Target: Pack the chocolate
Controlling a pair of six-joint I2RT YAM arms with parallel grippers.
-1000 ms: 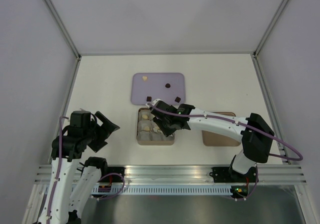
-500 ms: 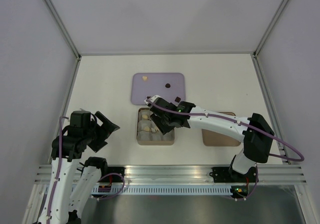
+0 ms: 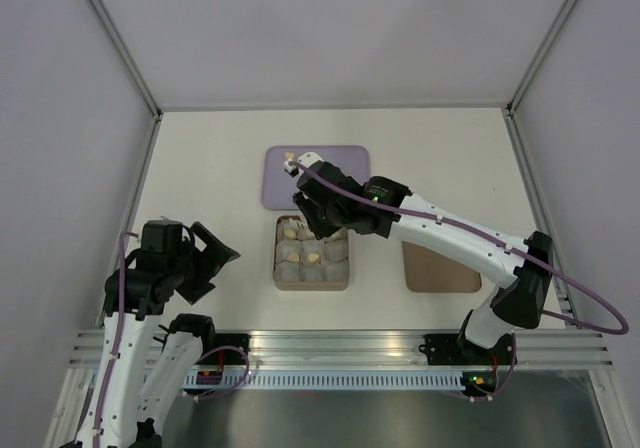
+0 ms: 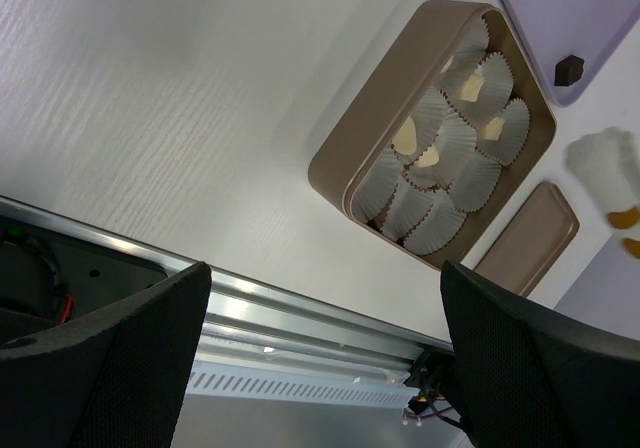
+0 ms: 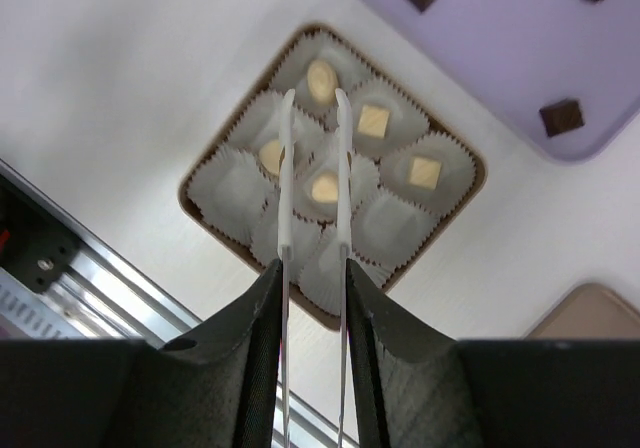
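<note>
My right gripper (image 5: 312,268) is shut on the metal tongs (image 5: 283,198). Their white tips stand slightly apart with nothing between them, high above the brown box (image 5: 200,213). The box holds white paper cups. Several of them hold cream chocolate pieces, such as the one (image 5: 324,190) in the middle. Three dark chocolate squares (image 5: 561,117) lie on the purple tray (image 5: 500,58). In the top view my right gripper (image 3: 320,200) is between box (image 3: 312,284) and tray (image 3: 340,160), with one cream piece (image 3: 288,156) by the tong tips. My left gripper (image 4: 325,273) is open and empty, left of the box.
A tan lid (image 3: 440,268) lies flat to the right of the box. The aluminium rail (image 3: 340,346) runs along the table's near edge. White walls close in the left, back and right sides.
My right arm has risen from the box and swung back toward the purple tray, its tongs empty. The left arm has not moved.
</note>
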